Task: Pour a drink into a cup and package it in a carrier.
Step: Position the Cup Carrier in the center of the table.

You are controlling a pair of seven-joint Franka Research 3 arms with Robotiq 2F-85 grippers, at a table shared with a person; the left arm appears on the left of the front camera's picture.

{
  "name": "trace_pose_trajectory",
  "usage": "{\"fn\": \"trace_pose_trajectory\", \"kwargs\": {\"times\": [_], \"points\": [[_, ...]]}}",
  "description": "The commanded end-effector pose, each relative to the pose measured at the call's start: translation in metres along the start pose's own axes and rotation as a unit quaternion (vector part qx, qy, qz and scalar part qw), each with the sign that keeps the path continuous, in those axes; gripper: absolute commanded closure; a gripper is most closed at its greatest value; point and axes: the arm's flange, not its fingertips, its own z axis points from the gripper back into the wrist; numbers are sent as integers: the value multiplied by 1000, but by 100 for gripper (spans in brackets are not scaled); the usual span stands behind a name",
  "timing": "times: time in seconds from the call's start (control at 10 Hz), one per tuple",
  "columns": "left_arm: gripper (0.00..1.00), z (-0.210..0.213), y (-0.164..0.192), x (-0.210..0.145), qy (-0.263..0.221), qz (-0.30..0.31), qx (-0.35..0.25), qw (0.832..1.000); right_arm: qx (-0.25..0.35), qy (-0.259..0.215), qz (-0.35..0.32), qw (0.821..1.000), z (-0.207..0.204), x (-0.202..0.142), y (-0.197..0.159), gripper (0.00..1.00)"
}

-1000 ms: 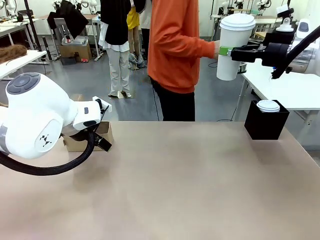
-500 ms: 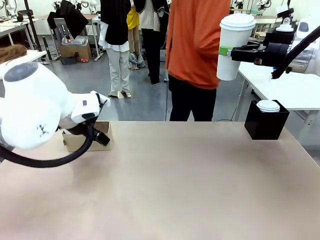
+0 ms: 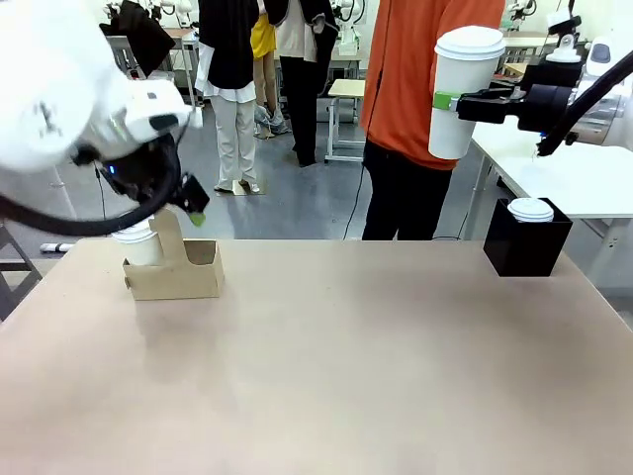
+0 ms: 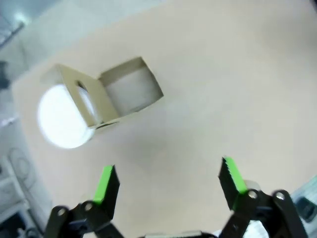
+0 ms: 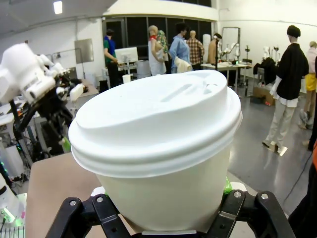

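Observation:
High at the right, my right gripper (image 3: 450, 101) is shut on a tall white paper cup (image 3: 461, 91) with a domed lid, held upright well above the table. The same cup (image 5: 158, 144) looms close in the right wrist view, with my right gripper (image 5: 158, 220) clamped around its lower body. The brown cardboard carrier (image 3: 176, 270) stands at the table's far left with another white lidded cup (image 3: 136, 244) in its left slot. My left gripper (image 3: 193, 210) hangs open just above it. From above, the carrier (image 4: 106, 96) shows one empty slot, and my left gripper (image 4: 168, 178) holds nothing. The drink is out of view.
A black box (image 3: 526, 242) topped with white lids (image 3: 531, 209) stands at the table's far right. A person in an orange top (image 3: 420, 89) stands beyond the far edge, behind the held cup. The wide tan table (image 3: 346, 356) stretches across the middle and front.
My left arm has lifted up and back from in front of the carrier, uncovering it and the cup in it. The person in orange has stepped to the right. My right arm has held still.

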Motion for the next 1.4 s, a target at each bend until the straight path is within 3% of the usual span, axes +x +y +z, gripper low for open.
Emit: {"fn": "trace_pose_trajectory", "kwargs": {"times": [0.0, 0.4, 1.0, 1.1, 1.2, 1.3], "points": [[0, 5, 9, 36, 27, 59, 22, 998, 0, -4, 6, 1000, -2, 7, 0, 20], [0, -18, 60, 80, 61, 143, 38, 987, 0, -4, 6, 1000, -2, 7, 0, 20], [0, -73, 96, 85, 95, 186, 54, 976, 0, -4, 6, 1000, -2, 7, 0, 20], [57, -74, 98, 86, 105, 196, 56, 973, 0, -4, 6, 1000, -2, 7, 0, 20], [59, -74, 102, 87, 109, 202, 63, 971, 0, -4, 6, 1000, -2, 7, 0, 20], [100, -75, 102, 87, 106, 209, 68, 970, 0, -4, 6, 1000, -2, 7, 0, 20]]}}
